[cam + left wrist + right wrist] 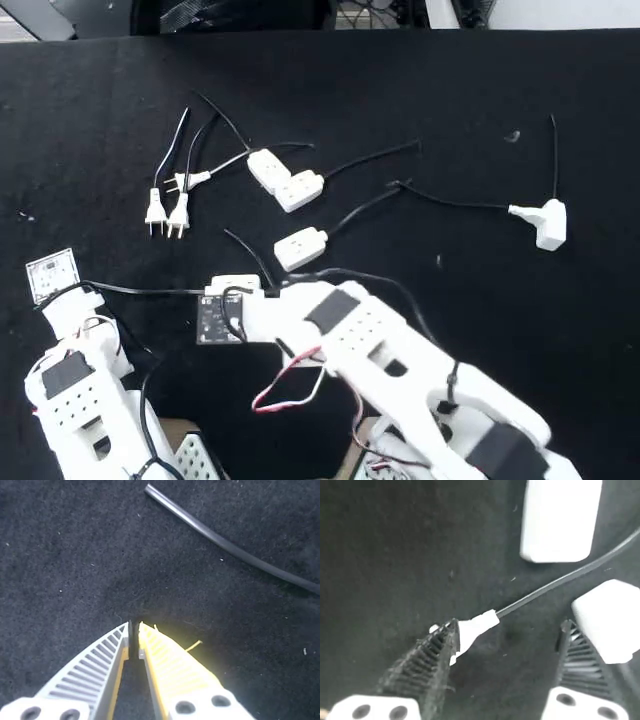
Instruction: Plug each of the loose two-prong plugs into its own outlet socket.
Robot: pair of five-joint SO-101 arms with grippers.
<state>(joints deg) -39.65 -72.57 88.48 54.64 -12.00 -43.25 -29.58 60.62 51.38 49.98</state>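
Note:
My right gripper [509, 625] is open just above the black table. A white two-prong plug [475, 625] lies against the tip of one finger, and its black cable [555, 580] runs away between the fingers. Two white outlet sockets are close by: one [560, 520] ahead and one [610, 620] beside the other finger. From above, three more loose plugs [178, 213] lie at the left. Sockets sit at mid-table [298, 190], [300, 248] and far right [545, 222]. My left gripper [134, 626] is shut on nothing, low over bare cloth near a black cable [225, 545].
The right arm [380, 350] stretches from the front right to the table's middle, with red and white wires looping under it. The left arm [75, 390] stays at the front left. Black cables cross the middle.

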